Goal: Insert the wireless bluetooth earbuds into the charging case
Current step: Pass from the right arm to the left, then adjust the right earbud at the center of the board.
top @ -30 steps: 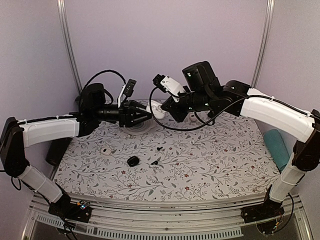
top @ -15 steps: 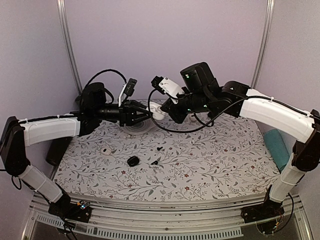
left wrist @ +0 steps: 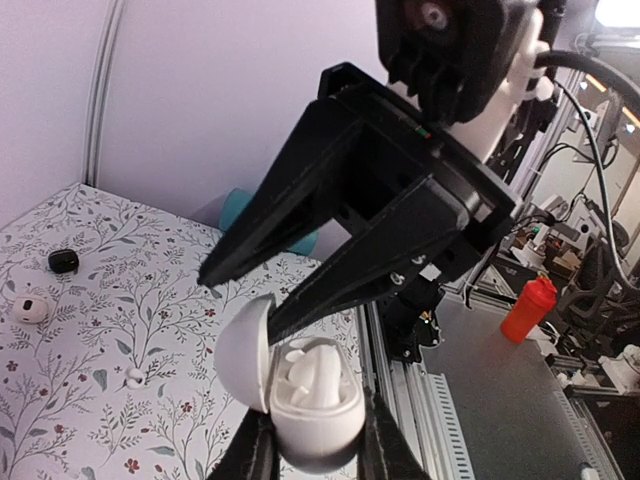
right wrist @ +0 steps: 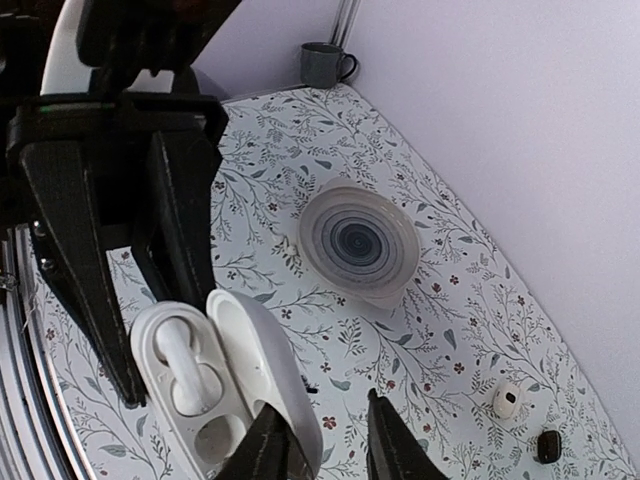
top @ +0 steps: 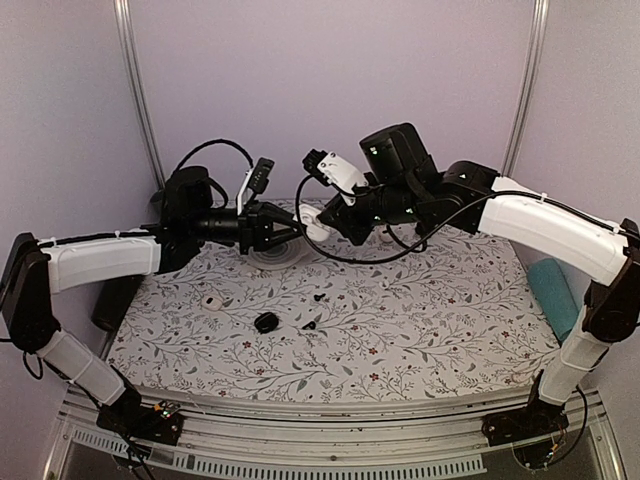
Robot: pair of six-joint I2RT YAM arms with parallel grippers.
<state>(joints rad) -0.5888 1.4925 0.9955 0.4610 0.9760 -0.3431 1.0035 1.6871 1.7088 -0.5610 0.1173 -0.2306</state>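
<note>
Soft even lilac-ish light, hardly any shadows on the table point(top: 420, 330). Overhead view bows at the edges, blown-out glare top-right in left wrist view.

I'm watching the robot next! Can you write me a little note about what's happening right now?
Grippers: the left gripper has its jaws shut on the charging case, held above the table with its lid open. The right gripper has its jaws open and empty, close beside the lid.
Done: one earbud sits in its slot.
To do: the second earbud lies loose on the table; fetch it and seat it in the empty slot.
</note>
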